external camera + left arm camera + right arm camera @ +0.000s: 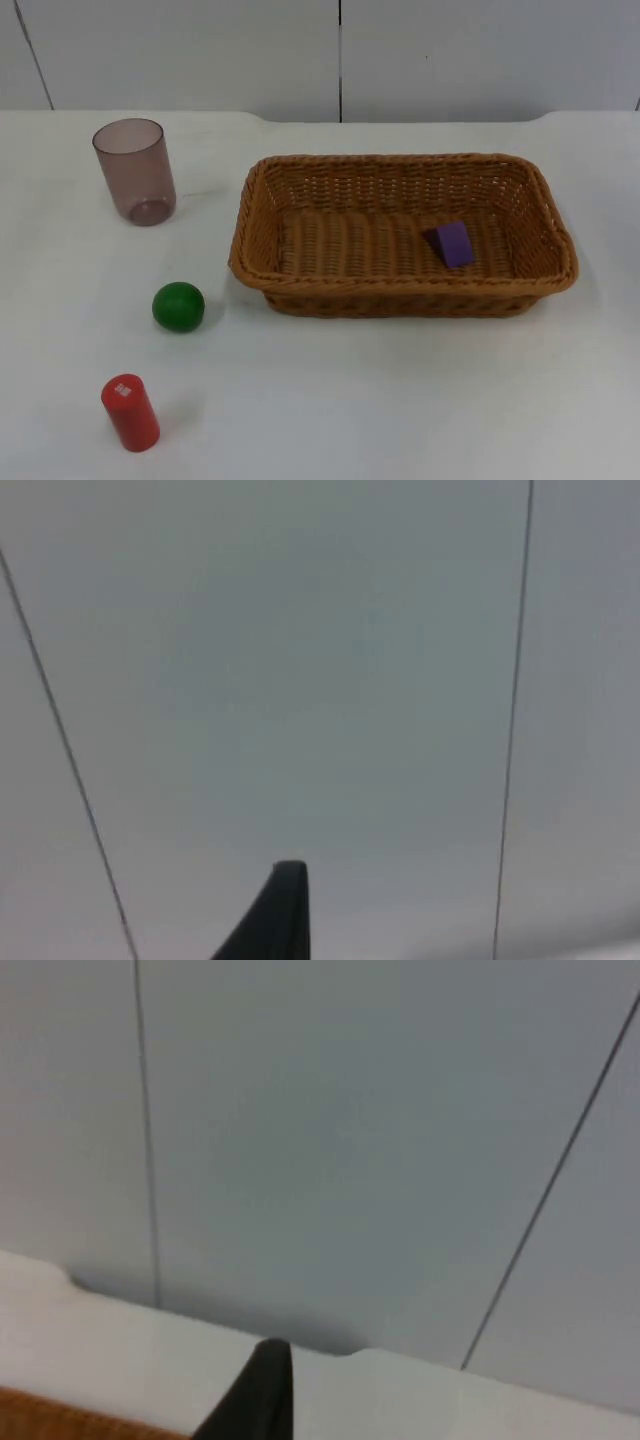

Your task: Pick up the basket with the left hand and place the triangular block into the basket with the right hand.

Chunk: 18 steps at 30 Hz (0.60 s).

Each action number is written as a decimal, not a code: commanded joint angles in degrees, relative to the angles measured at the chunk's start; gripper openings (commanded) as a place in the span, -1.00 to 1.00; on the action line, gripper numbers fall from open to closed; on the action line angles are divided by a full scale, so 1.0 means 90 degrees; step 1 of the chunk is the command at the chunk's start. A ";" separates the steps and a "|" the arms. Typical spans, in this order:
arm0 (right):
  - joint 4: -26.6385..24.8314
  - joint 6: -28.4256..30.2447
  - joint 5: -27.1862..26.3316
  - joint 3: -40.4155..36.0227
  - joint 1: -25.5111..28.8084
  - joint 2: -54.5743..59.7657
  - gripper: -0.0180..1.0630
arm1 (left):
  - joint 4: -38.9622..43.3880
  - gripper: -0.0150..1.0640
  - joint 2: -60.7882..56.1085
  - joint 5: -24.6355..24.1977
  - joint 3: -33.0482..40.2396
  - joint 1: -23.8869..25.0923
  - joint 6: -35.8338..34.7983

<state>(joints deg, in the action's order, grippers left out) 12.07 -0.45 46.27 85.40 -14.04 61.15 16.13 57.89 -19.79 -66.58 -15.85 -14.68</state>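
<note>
A brown wicker basket [400,284] rests on the white table, right of centre in the top view. Inside it, toward its right end, lies a purple triangular block [454,243]. My left gripper [285,910] is held up and points at the grey partition wall, with nothing near it. My right gripper [262,1390] points at the table's far edge and the wall, and a strip of the basket's rim [60,1415] lies just before it. Both arms are moving, clear of the basket.
A translucent purple-brown cup [135,170] stands at the back left. A green ball [178,306] lies left of the basket. A red cylinder [130,412] stands near the front left. The grey partition wall [340,55] ends the table at the back.
</note>
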 commanded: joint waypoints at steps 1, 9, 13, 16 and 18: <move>0.0242 -0.0051 -0.0293 0.0023 0.0031 -0.0051 0.97 | -0.0008 0.97 -0.0155 -0.0307 -0.0178 -0.0013 -0.0210; 0.0291 -0.0752 -0.0359 0.0023 0.0018 -0.0019 0.97 | 0.0151 0.97 0.0097 -0.1281 -0.0776 -0.0013 -0.0329; 0.0291 -0.0793 -0.0118 -0.0015 0.0018 -0.0007 0.97 | 0.0388 0.97 0.0125 -0.1202 -0.0901 -0.0013 -0.0593; 0.0495 -0.1142 -0.0338 -0.0141 0.0018 -0.0118 0.97 | 0.0643 0.97 0.0181 -0.1527 -0.1063 0.0018 -0.0907; 0.0911 -0.1809 -0.0611 -0.0535 0.0018 -0.0488 0.97 | 0.0724 0.97 0.0245 -0.1595 -0.1079 0.0272 -0.1126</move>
<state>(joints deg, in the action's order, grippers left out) 17.32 -12.00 42.93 82.98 -14.04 59.78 21.22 59.54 -32.75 -75.85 -15.07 -22.20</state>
